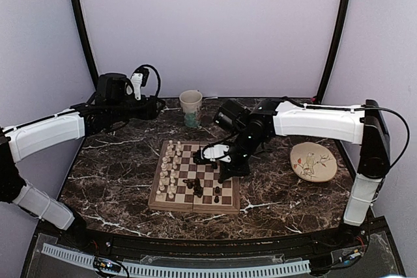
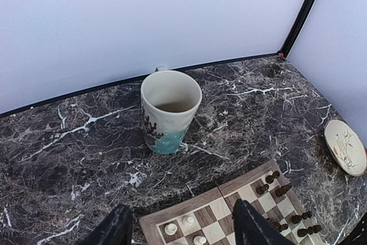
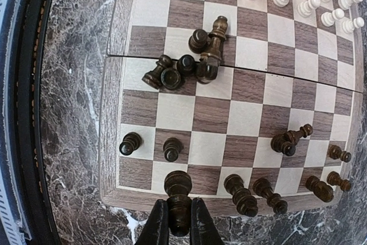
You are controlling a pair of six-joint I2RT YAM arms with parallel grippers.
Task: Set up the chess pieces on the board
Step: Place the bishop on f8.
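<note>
The checkered board (image 1: 225,204) lies mid-table. Cream-white pieces (image 1: 171,168) stand in two rows on its left side. Dark pieces (image 1: 193,185) lie in a heap near the centre seam, and others stand on the right side. My right gripper (image 3: 178,222) is shut on a dark piece (image 3: 178,196) and holds it over the board, next to two standing dark pawns (image 3: 130,143). In the top view it (image 1: 225,172) is over the board's right part. My left gripper (image 2: 182,230) is open and empty in the air, left of the cup in the top view.
A cream and teal cup (image 2: 170,110) stands behind the board, also in the top view (image 1: 191,107). A round cream plate (image 1: 313,161) lies right of the board. Several dark pieces (image 3: 298,139) stand or lean along the board's right rows.
</note>
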